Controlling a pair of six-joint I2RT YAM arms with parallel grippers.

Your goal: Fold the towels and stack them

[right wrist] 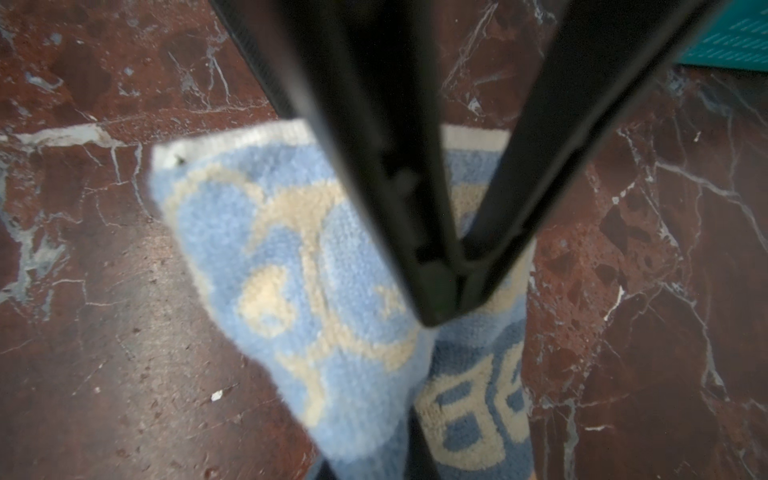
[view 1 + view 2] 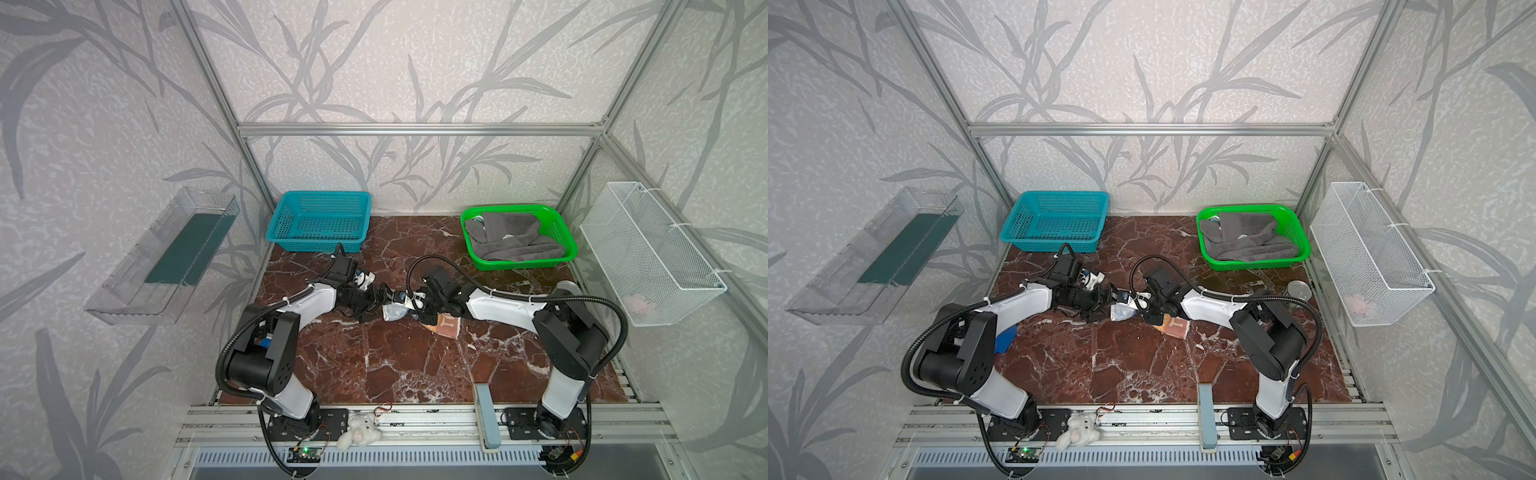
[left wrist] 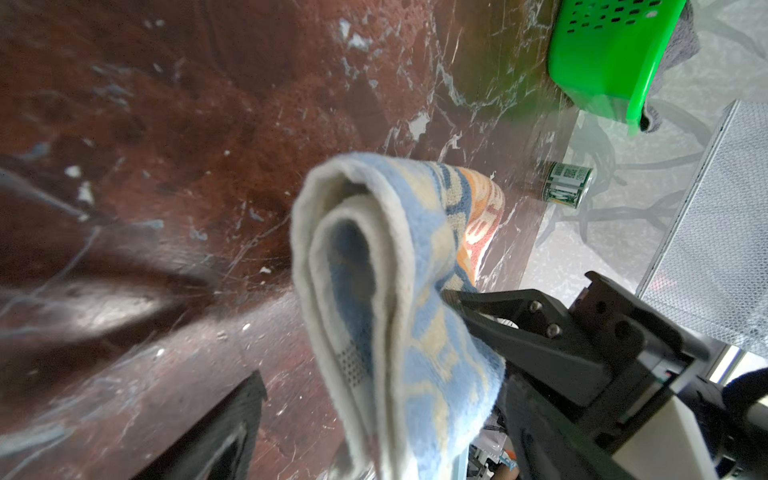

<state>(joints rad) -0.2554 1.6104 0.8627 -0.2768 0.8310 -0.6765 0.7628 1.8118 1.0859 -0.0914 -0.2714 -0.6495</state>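
The table [image 2: 374,365] is surfaced in red-brown marble pattern, and the walls are papered with grey leaves. A plush folded towel [image 3: 399,316] (blue, cream, orange; lettering unreadable) is held up mid-table, pinched tight by the right gripper [image 1: 446,299]. The left gripper [image 2: 372,305] is spread beside it. A dark grey towel [image 2: 511,237] is heaped in the green basket [image 2: 566,232].

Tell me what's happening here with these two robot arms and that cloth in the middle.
The right pincer is shut on a fold of the blue, orange and white towel, holding that part up off the marble table while its orange end lies on the surface. The left pincer is open right beside the raised fold, not gripping it. A grey towel sits crumpled, unfolded, in the green basket at the back.
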